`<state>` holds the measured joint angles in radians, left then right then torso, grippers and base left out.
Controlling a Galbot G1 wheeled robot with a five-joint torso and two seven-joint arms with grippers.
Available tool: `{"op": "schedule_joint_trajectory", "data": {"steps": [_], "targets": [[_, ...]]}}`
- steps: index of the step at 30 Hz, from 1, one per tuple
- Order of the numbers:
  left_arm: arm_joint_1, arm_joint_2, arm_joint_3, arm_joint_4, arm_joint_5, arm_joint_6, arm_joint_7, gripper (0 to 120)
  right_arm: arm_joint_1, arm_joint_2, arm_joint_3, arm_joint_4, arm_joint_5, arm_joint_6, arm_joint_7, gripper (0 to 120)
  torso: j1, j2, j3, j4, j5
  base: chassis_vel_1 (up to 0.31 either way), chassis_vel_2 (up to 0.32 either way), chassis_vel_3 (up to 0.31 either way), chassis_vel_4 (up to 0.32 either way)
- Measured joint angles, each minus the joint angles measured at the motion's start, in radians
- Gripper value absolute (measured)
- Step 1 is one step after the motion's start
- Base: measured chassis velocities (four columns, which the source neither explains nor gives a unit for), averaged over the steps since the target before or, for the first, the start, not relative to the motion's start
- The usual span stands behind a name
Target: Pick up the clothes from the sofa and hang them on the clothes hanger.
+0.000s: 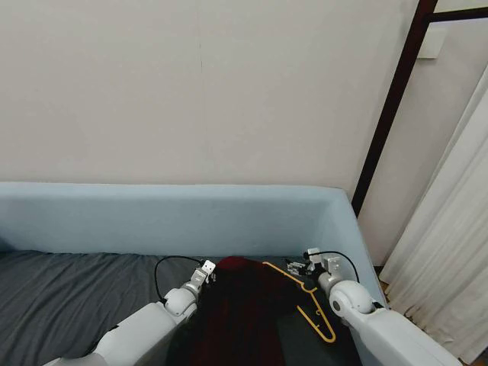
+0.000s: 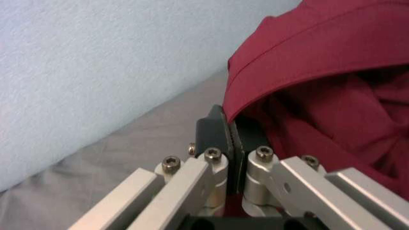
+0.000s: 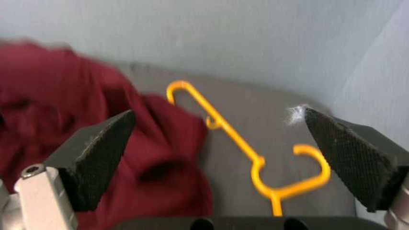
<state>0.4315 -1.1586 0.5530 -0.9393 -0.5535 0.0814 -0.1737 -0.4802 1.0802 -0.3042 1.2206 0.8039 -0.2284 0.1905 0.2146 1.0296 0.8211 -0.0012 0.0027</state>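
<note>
Grey cloth covered the sofa seat (image 1: 69, 297), and a pale blue sofa back (image 1: 152, 217) stood up behind it, under a plain white wall (image 1: 191, 91). On the left side, the left arm reached forward over the seat. The left gripper (image 1: 207, 268) was down low, close to the blue back, right at the left edge of the dark red clothes (image 1: 240, 305). In the left wrist view, its two black pads (image 2: 211, 132) were pressed together with a folded edge of the dark red clothes (image 2: 319, 96) pinched between them, so the left gripper (image 2: 229, 125) had a tight hold on the cloth. The clothes lay in a bumpy heap on the grey seat, in the middle between the two arms. Just to the right of the heap lay an orange hanger (image 1: 284, 274), flat on the seat, with one end touching the red cloth. In the right wrist view the orange hanger (image 3: 233, 136) lay beside the dark red clothes (image 3: 64, 96), with its hook end nearest the camera. The right gripper (image 1: 301, 265) hung just above the hanger, near the corner of the sofa. Its two black fingers (image 3: 102, 153) were spread wide apart and held nothing, and the right gripper (image 3: 217, 115) was not touching the hanger. Farther right stood a dark pole (image 1: 389, 114) and a white curtain (image 1: 450, 252).
</note>
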Motion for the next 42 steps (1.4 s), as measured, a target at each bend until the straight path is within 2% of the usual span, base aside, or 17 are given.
{"op": "schedule_joint_trajectory", "data": {"steps": [7, 14, 18, 22, 29, 34, 36, 38, 41, 42], "targets": [[0.010, 0.027, -0.019, -0.017, -0.012, 0.001, 0.000, 0, -0.095, -0.087, 0.064, 0.133, 0.053, -0.042, 0.011, 100, 0.000, 0.000, 0.000, -0.0006, 0.0000, 0.000, 0.000, 0.000, 0.000], [0.027, 0.057, -0.035, -0.033, -0.023, 0.000, 0.001, 0, -0.186, -0.133, 0.109, 0.173, 0.025, -0.046, -0.024, 100, 0.000, 0.000, 0.000, 0.0000, 0.0000, 0.000, 0.000, 0.000, 0.000], [0.035, 0.098, -0.049, -0.071, -0.034, 0.001, 0.002, 0, -0.238, -0.143, 0.132, 0.164, -0.014, -0.060, -0.051, 100, 0.000, 0.000, 0.000, -0.0006, -0.0001, 0.000, 0.000, 0.000, 0.000], [0.038, 0.144, -0.048, -0.114, -0.042, 0.006, 0.003, 0, -0.254, -0.146, 0.153, 0.153, 0.020, -0.117, -0.060, 100, 0.000, 0.000, 0.000, 0.0002, 0.0000, 0.000, 0.000, 0.000, 0.000], [0.045, 0.168, -0.048, -0.150, -0.045, 0.013, -0.003, 0, -0.225, -0.125, 0.159, 0.016, 0.007, -0.144, -0.116, 100, 0.000, 0.000, 0.000, -0.0005, -0.0003, 0.000, 0.000, 0.000, 0.000], [0.054, 0.200, -0.045, -0.214, -0.055, 0.029, -0.011, 0, -0.207, -0.102, 0.182, -0.073, -0.025, -0.156, -0.158, 92, 0.000, 0.000, 0.000, -0.0001, -0.0002, 0.000, 0.000, 0.000, 0.000], [0.051, 0.208, -0.036, -0.226, -0.057, 0.032, -0.013, 0, -0.196, -0.096, 0.168, -0.101, -0.043, -0.171, -0.175, 81, 0.000, 0.000, 0.000, -0.0005, -0.0002, 0.000, 0.000, 0.000, 0.000], [0.046, 0.223, -0.019, -0.252, -0.059, 0.036, -0.016, 0, -0.171, -0.066, 0.159, -0.159, -0.070, -0.192, -0.199, 64, 0.000, 0.000, 0.000, -0.0002, -0.0002, 0.000, 0.000, 0.000, 0.000], [0.046, 0.225, -0.016, -0.256, -0.060, 0.037, -0.016, 0, -0.168, -0.061, 0.156, -0.170, -0.079, -0.192, -0.204, 63, 0.000, 0.000, 0.000, 0.0000, -0.0002, 0.000, 0.000, 0.000, 0.000], [0.045, 0.232, -0.010, -0.271, -0.060, 0.040, -0.018, 0, -0.151, -0.039, 0.150, -0.212, -0.100, -0.192, -0.211, 51, 0.000, 0.000, 0.000, -0.0002, -0.0002, 0.000, 0.000, 0.000, 0.000]]}}
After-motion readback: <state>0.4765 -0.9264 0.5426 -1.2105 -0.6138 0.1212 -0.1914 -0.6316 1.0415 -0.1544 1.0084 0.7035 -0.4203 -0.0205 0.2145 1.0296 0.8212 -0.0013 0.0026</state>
